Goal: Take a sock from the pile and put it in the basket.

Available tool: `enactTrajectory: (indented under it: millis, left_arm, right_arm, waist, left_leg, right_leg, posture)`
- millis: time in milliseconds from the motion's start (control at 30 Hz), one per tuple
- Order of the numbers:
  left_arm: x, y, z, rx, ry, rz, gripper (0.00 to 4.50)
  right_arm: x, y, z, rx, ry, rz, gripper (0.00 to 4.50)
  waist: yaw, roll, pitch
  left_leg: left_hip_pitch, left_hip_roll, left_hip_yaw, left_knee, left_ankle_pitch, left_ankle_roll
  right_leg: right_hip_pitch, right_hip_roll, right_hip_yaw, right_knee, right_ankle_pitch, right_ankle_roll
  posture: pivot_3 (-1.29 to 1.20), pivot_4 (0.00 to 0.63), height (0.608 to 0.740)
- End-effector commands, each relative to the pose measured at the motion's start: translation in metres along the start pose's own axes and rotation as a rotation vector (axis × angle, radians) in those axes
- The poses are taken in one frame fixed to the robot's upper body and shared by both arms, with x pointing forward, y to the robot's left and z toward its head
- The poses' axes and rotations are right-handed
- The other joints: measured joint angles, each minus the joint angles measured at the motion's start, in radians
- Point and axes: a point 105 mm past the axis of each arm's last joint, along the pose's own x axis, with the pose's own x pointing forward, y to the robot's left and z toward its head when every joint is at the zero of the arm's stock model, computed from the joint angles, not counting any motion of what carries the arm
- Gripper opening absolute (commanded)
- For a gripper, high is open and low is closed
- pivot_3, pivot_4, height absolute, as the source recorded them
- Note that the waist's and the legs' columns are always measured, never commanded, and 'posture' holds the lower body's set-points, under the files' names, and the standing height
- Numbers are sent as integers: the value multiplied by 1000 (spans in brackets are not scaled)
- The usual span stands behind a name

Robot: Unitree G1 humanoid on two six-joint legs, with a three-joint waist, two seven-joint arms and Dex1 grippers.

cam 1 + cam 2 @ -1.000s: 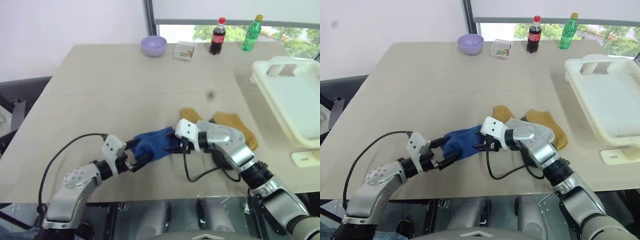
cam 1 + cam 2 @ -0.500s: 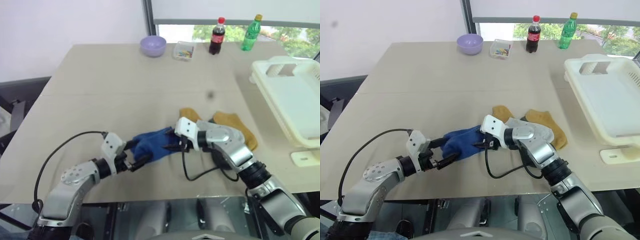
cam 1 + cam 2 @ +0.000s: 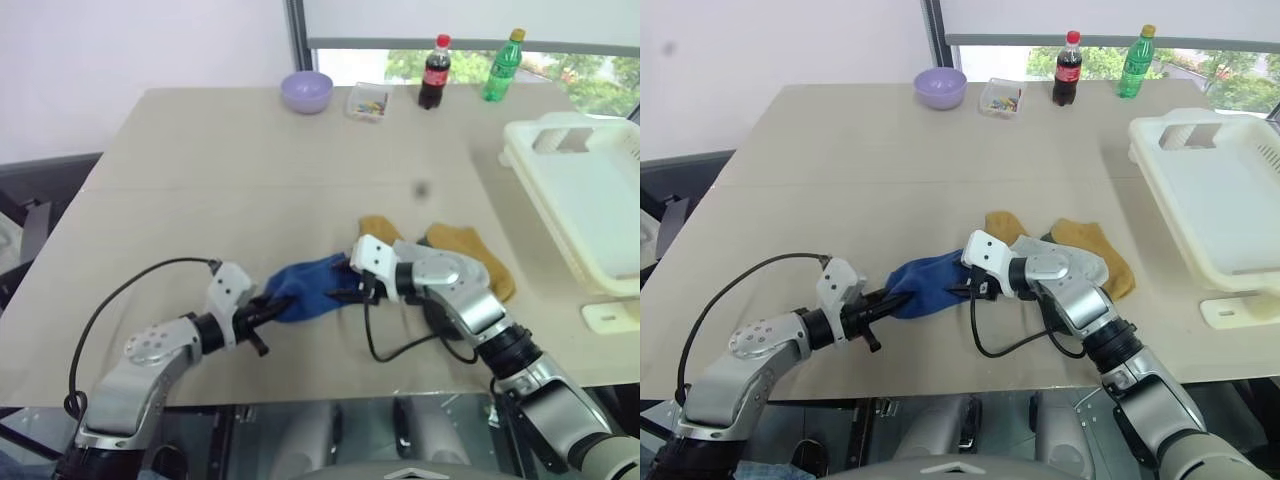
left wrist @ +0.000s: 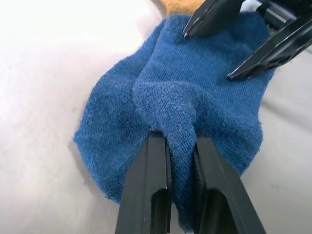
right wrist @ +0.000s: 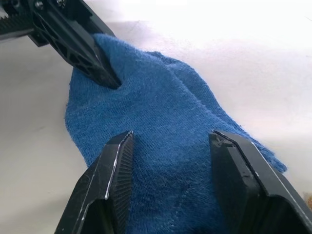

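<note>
**Left gripper pinches the blue sock**

The left gripper (image 4: 179,146), wide open around the sock's near end a second ago, has now closed: its two black fingers (image 4: 148,190) squeeze a raised fold of the blue sock (image 3: 308,288) between them, so the fabric bunches into a ridge. That likely means the grasp is made and the sock is ready to be lifted out of the pile (image 3: 445,255).

The right gripper (image 5: 170,146) has not changed. Its fingers stand partly open, straddling the other end of the sock with their tips pressing on the cloth rather than clamping it, as far as can be told.

The sock lies on the table (image 3: 250,170) at about 6 o'clock, stretched between the two grippers. It is a plain royal-blue knit, soft and limp, rumpled where it is pinched. The mustard-yellow socks (image 3: 470,250) lie just beside it toward 3 o'clock, and the cream basket (image 3: 590,200) stands well apart at the table's 3 o'clock edge, so the carry has not yet begun.
</note>
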Motion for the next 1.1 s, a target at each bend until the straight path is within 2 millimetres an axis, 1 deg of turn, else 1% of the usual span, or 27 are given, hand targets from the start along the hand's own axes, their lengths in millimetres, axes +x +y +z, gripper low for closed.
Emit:
enactTrajectory:
  millis: [33, 133, 267, 400, 500, 600, 633, 667, 733, 767, 800, 833, 933, 1033, 1100]
  left_arm:
    - [-3, -3, 25, 76, -50, -18, 497]
    - [-4, -2, 32, 127, -44, -22, 497]
    - [-6, -1, 38, 232, -2, -20, 497]
    - [-8, 0, 39, 267, 13, -3, 497]
    - [-8, 2, 35, 295, 30, 6, 497]
    - [-8, 5, 34, 311, 33, 14, 1335]
    - [-7, 5, 34, 313, 31, 16, 1697]
    - [-7, 5, 34, 313, 30, 11, 2256]
    - [-5, 9, 33, 334, 39, 41, 3062]
    - [-5, 11, 33, 346, 46, 56, 3385]
    - [-5, 11, 31, 357, 52, 50, 3909]
    - [-5, 10, 31, 365, 55, 43, 4118]
    - [-5, 9, 29, 373, 60, 37, 4118]
    - [-5, 6, 22, 384, 87, 14, 4118]
    - [-5, 6, 24, 380, 69, 14, 3581]
  right_arm:
    - [1, -2, 8, -6, -27, -12, 2492]
    - [1, -2, 8, -4, -26, -14, 2492]
    - [1, -2, 7, 1, -21, -14, 2492]
    - [1, 1, 6, 7, -14, -2, 2492]
    - [2, 2, 6, 2, -10, 4, 2492]
    - [2, 0, 8, 0, -13, 0, 2492]
    - [2, -1, 8, 1, -14, -3, 2492]
    - [1, -1, 8, 2, -14, -4, 2492]
    - [0, 0, 7, 5, -14, -6, 2492]
    - [0, 0, 6, 7, -13, -6, 2492]
    - [0, 1, 5, 9, -12, -6, 2492]
    - [0, 1, 5, 10, -12, -5, 2492]
    - [0, 2, 5, 12, -12, -5, 2492]
    - [1, 1, 5, 14, -12, -7, 2492]
    - [1, 1, 5, 15, -12, -10, 2492]
  waist:
    - [0, 0, 0]
    - [0, 0, 0]
    - [-1, 0, 0]
    - [-1, 0, 0]
    - [-1, 0, 0]
    - [-1, 0, 0]
    - [-1, 0, 0]
    - [-1, 0, 0]
    - [-1, 0, 0]
    - [-1, 0, 0]
    - [-1, 0, 0]
    - [-1, 0, 0]
    - [-1, 0, 0]
    - [-1, 0, 0]
    - [-1, 0, 0]
  left_leg:
    - [0, 0, 0, 0, 0, 0]
    - [0, 0, 0, 0, 0, 0]
    - [0, 0, 0, -1, 0, 0]
    - [0, 0, 0, -1, 0, -1]
    - [0, 0, 0, -1, 0, -1]
    - [0, 0, 0, -1, 0, -1]
    - [0, 0, 0, -1, 0, -1]
    - [0, 0, 0, -1, 0, -1]
    - [0, 0, 0, -1, 1, -1]
    - [0, 0, 0, -1, 0, -1]
    - [0, 0, 0, -1, 1, -1]
    - [0, 0, 0, -1, 1, -1]
    - [0, 0, 1, -1, 1, -1]
    - [0, 0, 1, -1, 1, -1]
    - [0, 0, 1, -1, 0, -1]
  right_leg:
    - [0, 0, 0, 0, 0, 0]
    - [0, 0, 0, 0, 0, 0]
    - [0, 1, 1, 0, 0, 0]
    - [0, 1, 1, 0, 0, 0]
    - [0, 4, 1, 0, 0, 0]
    - [0, 4, 1, 0, 0, 0]
    - [0, 4, 1, 0, 0, 0]
    - [0, 4, 1, 0, 0, 0]
    - [0, 4, 1, 0, 0, 0]
    - [0, 4, 1, 0, 0, 0]
    - [0, 4, 1, 0, 0, 0]
    - [0, 4, 1, 0, 0, 0]
    - [0, 4, 1, 0, 0, 0]
    - [0, 4, 1, 0, 0, 0]
    - [0, 4, 1, 0, 0, 0]
  posture:
    - [0, 150, 735]
    - [0, 150, 735]
    - [0, 150, 735]
    - [0, 150, 735]
    - [0, 150, 735]
    - [0, 150, 735]
    - [0, 150, 735]
    - [0, 150, 735]
    - [0, 150, 735]
    - [0, 150, 735]
    - [0, 150, 735]
    - [0, 150, 735]
    - [0, 150, 735]
    - [0, 150, 735]
    - [0, 150, 735]
